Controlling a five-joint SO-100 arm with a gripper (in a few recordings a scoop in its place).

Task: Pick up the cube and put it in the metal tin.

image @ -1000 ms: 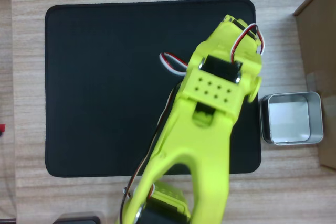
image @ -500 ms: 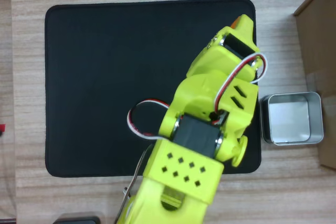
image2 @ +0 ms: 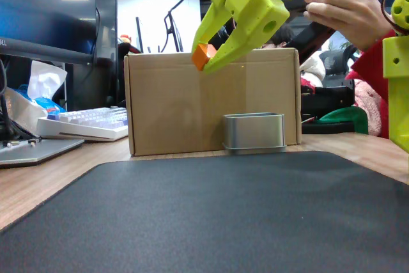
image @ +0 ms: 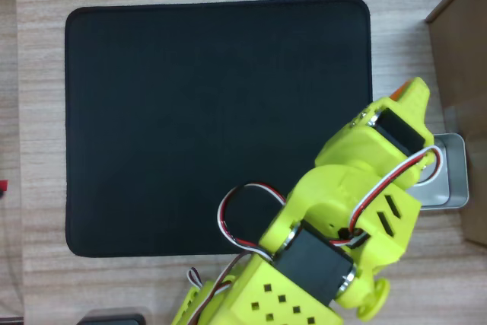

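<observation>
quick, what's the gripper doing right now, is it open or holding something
Gripper: jaws shut on the small bright orange cube, held in the air above the shallow silver rectangular metal tin.

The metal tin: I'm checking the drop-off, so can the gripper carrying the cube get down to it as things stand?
Probably yes. The gripper, shut on the orange cube, hangs high above the metal tin, whose open top looks unobstructed.

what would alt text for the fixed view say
A yellow-green claw holds an orange cube in the air in front of a cardboard box, above and left of a metal tin standing beyond a black mat. A person's hand shows at top right.
</observation>
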